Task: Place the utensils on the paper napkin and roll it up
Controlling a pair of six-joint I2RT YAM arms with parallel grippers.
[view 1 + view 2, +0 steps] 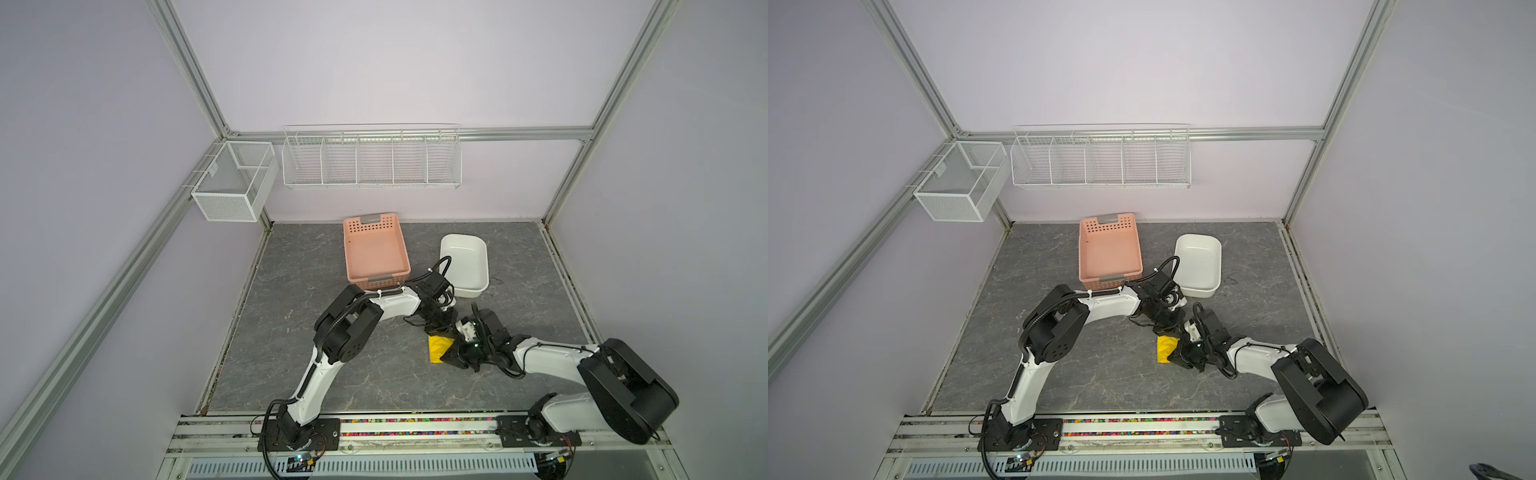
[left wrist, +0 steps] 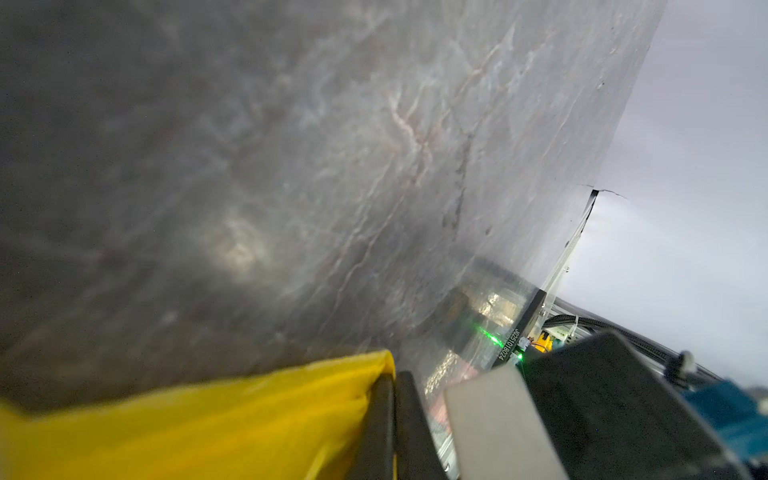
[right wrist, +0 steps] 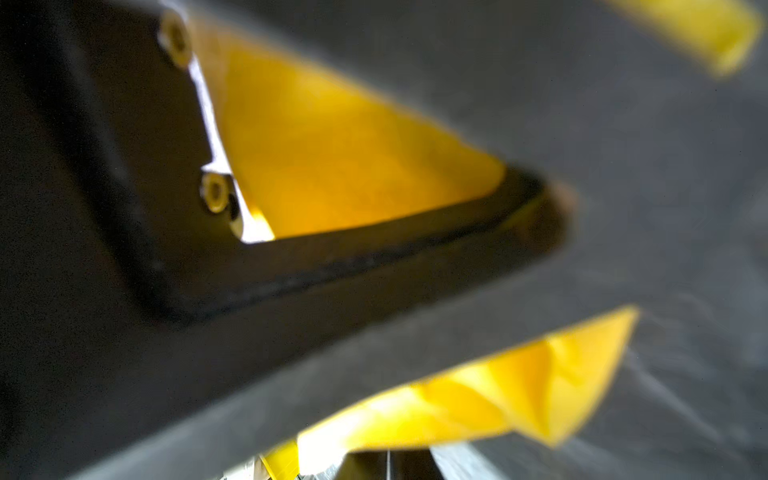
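Table: grey veined slab (image 1: 332,374) under lilac walls; the left wrist view shows it smeared and out of focus.
Napkin: yellow (image 1: 437,348), lying on the table right of centre, where the two grippers meet. Only a small crumpled wedge shows in both top views (image 1: 1165,349), and the right gripper covers its right part.
Left gripper (image 1: 436,331): reaches across to the napkin's far edge. In its wrist view the fingers (image 2: 376,428) are pressed together; the yellow paper (image 2: 208,428) runs up to them and a sliver shows between them, so it is clenched on the napkin.
Right gripper (image 1: 445,355): low at the napkin's right edge. Its wrist view is badly blurred. The fingers (image 3: 374,291) are closed, yellow shows through a finger's cut-out (image 3: 332,158), and a thin yellow streak lies in the seam near the tip, so it appears to pinch the napkin.
Utensils: cannot be made out in any view.
Basket: pink (image 1: 374,226), at the back; the left arm cuts across its near end.
Tub: white (image 1: 469,249), just right of the basket and apart from it; its near left corner is hidden behind the left wrist.
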